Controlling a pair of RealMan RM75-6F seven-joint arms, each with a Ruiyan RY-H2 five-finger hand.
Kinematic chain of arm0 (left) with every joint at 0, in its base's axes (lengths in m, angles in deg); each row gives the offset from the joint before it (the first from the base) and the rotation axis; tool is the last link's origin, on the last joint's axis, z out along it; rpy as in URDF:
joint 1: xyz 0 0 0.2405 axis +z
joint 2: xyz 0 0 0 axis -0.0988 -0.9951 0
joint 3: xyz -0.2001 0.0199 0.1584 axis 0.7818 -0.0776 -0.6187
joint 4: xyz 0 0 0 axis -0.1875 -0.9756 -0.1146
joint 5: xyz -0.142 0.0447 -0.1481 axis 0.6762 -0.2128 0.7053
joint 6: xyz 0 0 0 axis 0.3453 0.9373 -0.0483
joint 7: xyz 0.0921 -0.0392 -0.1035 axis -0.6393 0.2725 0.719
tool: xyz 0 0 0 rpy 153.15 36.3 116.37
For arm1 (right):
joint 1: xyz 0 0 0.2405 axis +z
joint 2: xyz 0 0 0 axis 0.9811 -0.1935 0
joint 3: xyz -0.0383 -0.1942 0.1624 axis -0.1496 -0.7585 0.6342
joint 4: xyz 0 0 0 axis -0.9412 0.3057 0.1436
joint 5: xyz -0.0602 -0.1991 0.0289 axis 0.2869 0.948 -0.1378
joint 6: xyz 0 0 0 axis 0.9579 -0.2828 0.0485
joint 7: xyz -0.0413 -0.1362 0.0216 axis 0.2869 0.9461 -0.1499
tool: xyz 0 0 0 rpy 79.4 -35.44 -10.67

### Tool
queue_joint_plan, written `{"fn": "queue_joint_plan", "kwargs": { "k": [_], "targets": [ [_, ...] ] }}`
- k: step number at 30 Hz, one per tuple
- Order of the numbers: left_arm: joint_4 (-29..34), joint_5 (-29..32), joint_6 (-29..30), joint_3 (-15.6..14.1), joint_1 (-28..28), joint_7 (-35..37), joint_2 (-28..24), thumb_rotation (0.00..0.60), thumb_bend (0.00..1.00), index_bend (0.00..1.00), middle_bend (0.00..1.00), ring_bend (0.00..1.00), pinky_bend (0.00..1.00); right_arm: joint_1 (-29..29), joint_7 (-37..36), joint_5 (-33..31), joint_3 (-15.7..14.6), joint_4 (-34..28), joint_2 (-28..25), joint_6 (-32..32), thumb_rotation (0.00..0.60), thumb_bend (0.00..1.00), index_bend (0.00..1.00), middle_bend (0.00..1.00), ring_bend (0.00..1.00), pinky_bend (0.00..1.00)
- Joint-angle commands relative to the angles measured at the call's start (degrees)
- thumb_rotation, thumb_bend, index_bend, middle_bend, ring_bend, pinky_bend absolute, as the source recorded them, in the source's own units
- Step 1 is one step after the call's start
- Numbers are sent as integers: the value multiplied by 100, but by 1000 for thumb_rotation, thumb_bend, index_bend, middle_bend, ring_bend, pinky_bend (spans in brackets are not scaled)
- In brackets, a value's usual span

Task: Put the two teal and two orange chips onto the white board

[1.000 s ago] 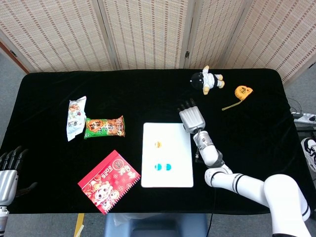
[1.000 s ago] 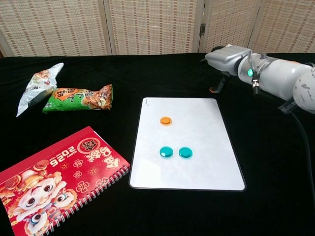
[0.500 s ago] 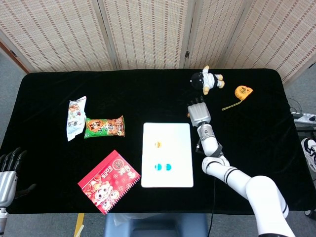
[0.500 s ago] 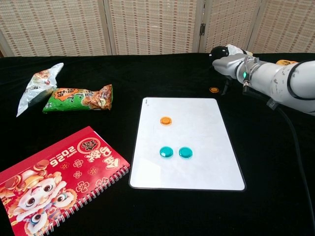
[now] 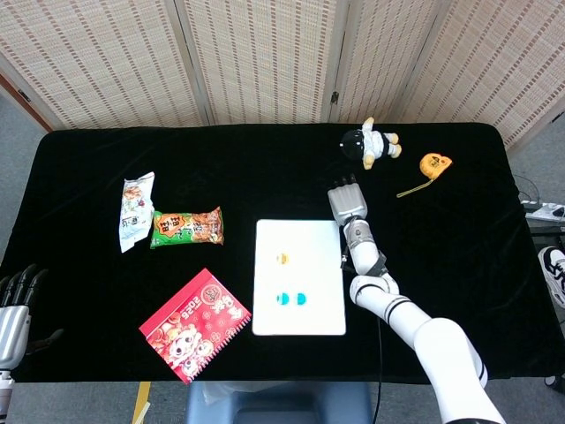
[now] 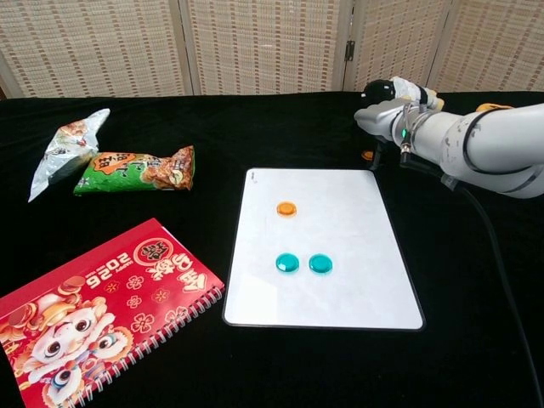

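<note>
Just beyond the white board's (image 6: 340, 289) far right corner, the right robot hand (image 6: 380, 117) hangs over the last orange chip (image 6: 368, 155); its grip cannot be told. A fumbled pinch could flick this chip across the black worktop (image 6: 476, 280)

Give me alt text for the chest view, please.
White board on a black table holds one orange chip and two teal chips, while the right hand hovers over a second orange chip lying off the board's far right corner. Left of the board lie a red notebook and two snack bags.
</note>
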Motion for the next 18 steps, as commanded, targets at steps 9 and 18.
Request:
{"fn": "queue_joint_plan", "kwargs": {
  "k": [9,18],
  "targets": [
    [-48,0,-23,5,-12,31,25,600,98,0,0,0,0,-44,167,21,39,108,46,80,600,292,333,148,61,0],
    [-88,-39,-59,19,-66,40,74,600,98,0,0,0,0,-284,146,189,-28,-495,-271,-123,600,292,368,155,64,0]
  ]
}}
